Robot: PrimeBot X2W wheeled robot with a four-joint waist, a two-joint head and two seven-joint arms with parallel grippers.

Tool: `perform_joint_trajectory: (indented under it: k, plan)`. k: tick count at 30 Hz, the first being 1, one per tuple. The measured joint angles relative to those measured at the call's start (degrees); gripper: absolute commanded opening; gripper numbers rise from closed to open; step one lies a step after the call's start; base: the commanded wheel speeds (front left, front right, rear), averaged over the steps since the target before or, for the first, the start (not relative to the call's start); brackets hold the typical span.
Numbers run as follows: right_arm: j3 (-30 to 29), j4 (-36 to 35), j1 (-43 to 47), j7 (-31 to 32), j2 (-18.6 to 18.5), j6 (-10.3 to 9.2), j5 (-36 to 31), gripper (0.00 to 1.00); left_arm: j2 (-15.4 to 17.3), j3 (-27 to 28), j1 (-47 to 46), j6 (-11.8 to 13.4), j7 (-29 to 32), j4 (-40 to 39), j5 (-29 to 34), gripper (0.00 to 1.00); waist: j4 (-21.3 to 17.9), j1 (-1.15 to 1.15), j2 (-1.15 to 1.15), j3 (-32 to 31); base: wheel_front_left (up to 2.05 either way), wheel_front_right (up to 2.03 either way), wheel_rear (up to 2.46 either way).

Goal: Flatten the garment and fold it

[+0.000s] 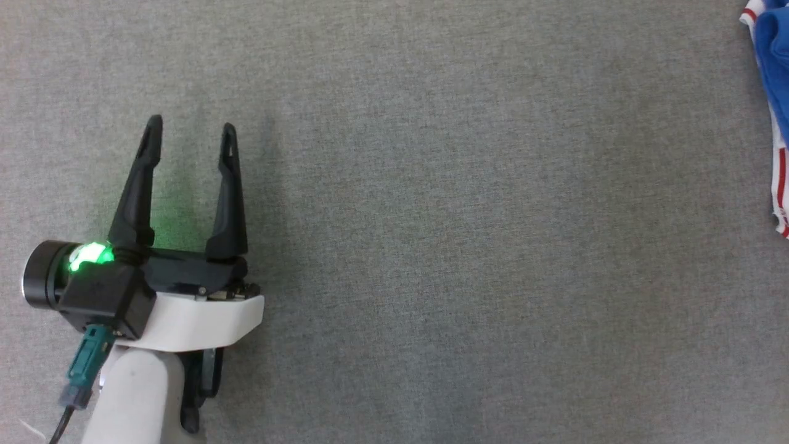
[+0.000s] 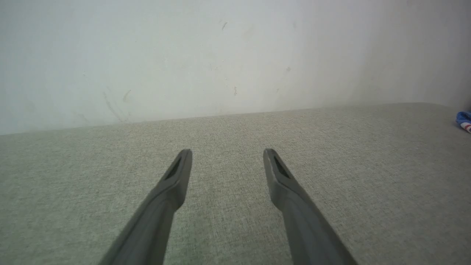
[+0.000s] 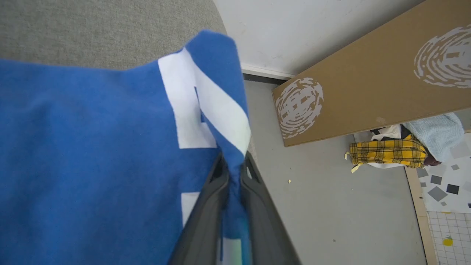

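The garment (image 3: 92, 154) is bright blue with white lettering, and a fold of it is pinched between the two dark fingers of my right gripper (image 3: 233, 162), which is shut on it. In the head view the garment (image 1: 773, 68) shows only at the far right edge, blue with red-striped white trim. A small blue bit of the garment (image 2: 463, 119) sits at the far right of the left wrist view. My left gripper (image 1: 190, 129) hovers open over the grey cloth surface (image 1: 462, 246) at the lower left, nothing between its fingers, far from the garment.
A white wall (image 2: 184, 55) rises behind the grey surface. Beyond the surface's edge lies grey floor (image 3: 323, 206) with a long brown cardboard box (image 3: 368, 81), a yellow plaid cloth (image 3: 386, 154) and a pale blue cloth (image 3: 438, 134).
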Motion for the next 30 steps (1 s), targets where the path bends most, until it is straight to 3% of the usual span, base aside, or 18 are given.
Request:
perform_joint_trajectory:
  k: [1,2,3,11,17,30]
  plan:
    - [-0.1,0.5,-0.4,-0.4,0.0,0.01,-0.1,0.45,-0.1,0.0,0.0,0.3,0.0,-0.2,-0.1,1.00,0.0,0.00,0.00,0.1,0.00,0.00,0.00]
    - [-0.1,0.9,-0.7,-0.7,0.1,0.00,-0.5,0.85,-0.1,0.1,0.0,0.3,0.0,-0.4,-0.3,1.00,0.0,0.00,0.00,0.0,0.00,0.00,0.00]
    - [-0.1,1.1,-0.9,-1.1,0.2,0.00,-0.8,1.00,-0.1,0.1,0.0,0.3,0.0,-0.6,-0.6,1.00,0.0,0.00,0.00,0.0,0.00,0.00,0.00]
    - [-0.4,3.5,-1.5,-3.4,1.7,0.00,-1.9,1.00,0.0,-0.2,0.0,0.3,-0.4,-0.7,-0.9,1.00,-0.2,0.00,0.00,-2.5,0.00,0.00,0.00]
    - [-1.7,2.4,0.9,-6.7,4.9,0.00,-0.8,1.00,-0.3,-0.2,1.0,0.9,-1.2,0.7,-0.6,1.00,-0.3,0.00,0.00,-6.3,0.00,0.00,0.00]
    - [2.1,-9.3,17.4,-12.2,16.8,0.00,4.8,1.00,-2.6,1.3,9.9,1.9,-2.1,5.2,-4.3,1.00,0.3,-0.02,0.00,-18.8,0.00,0.00,0.00]
